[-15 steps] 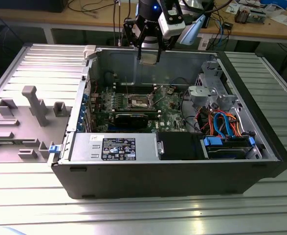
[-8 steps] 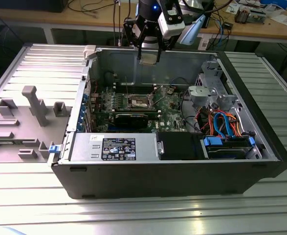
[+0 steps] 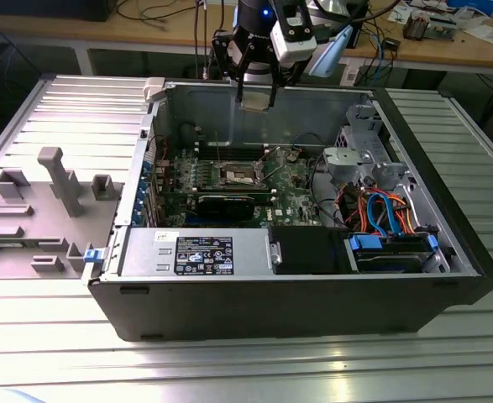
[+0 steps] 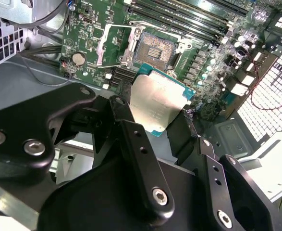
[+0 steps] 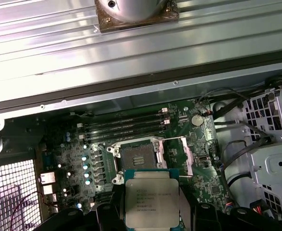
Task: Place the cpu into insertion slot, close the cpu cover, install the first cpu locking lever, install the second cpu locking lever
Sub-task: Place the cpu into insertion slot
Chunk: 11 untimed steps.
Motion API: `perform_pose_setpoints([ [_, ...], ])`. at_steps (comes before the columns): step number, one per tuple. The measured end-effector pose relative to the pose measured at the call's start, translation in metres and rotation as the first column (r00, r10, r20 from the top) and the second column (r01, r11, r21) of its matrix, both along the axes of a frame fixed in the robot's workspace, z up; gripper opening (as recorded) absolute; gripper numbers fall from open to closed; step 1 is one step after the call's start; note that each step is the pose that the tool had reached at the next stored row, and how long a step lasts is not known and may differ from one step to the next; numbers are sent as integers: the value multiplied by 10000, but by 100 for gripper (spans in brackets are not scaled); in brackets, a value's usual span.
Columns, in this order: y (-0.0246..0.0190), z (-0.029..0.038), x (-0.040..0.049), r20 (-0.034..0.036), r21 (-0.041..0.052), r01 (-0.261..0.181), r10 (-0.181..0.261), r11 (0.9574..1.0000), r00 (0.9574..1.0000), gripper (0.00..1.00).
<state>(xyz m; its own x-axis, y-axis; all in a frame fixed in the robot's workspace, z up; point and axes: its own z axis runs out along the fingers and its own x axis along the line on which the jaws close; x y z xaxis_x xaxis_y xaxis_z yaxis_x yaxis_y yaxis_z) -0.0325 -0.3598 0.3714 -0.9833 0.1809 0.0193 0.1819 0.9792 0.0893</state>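
Observation:
My gripper (image 3: 257, 99) hangs above the inside of the open computer case (image 3: 263, 315), shut on the cpu (image 3: 257, 94). In both wrist views the cpu (image 4: 159, 98) (image 5: 152, 197) shows its silvery face and green rim, clamped between the black fingers (image 4: 131, 130). It is well above the board, apart from it. The insertion slot (image 4: 158, 50) (image 5: 136, 156) (image 3: 240, 175) lies bare on the green motherboard. The cpu cover (image 4: 116, 42) (image 5: 177, 153) is swung open beside the slot.
Inside the case, a grey labelled power supply (image 3: 196, 252) and a black drive box (image 3: 309, 250) line the near wall. A long black expansion card (image 3: 229, 206) lies near the slot. Drive cage and coloured cables (image 3: 380, 210) fill the exterior view's right. A grey fixture tray (image 3: 36, 210) lies outside.

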Motion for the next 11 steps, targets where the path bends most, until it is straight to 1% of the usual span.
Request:
perform_pose_setpoints([
  [11,0,0,0,0,0,145,-145,9999,9999,54],
])
